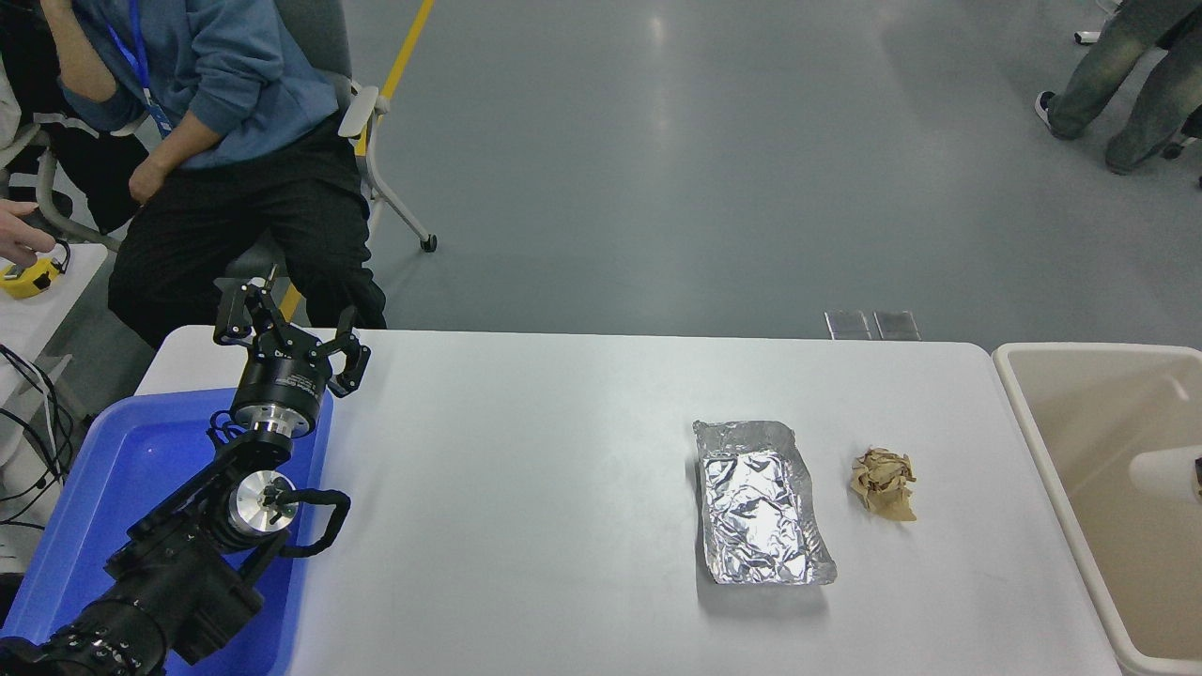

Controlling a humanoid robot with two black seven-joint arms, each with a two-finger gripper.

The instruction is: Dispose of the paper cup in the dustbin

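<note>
Two pieces of litter sit on the white bench [563, 488], a silver foil tray [761, 502] and, just beside it, a crumpled brown paper ball [883, 483]; the paper cup [1164, 474] shows blurred at the right edge, over the dustbin [1042, 451]. Only a dark sliver of the right end effector [1198, 474] touches the cup, grip impossible to judge; the left end effector [289, 333] sits parked wide apart above the blue tray [113, 469].
</note>
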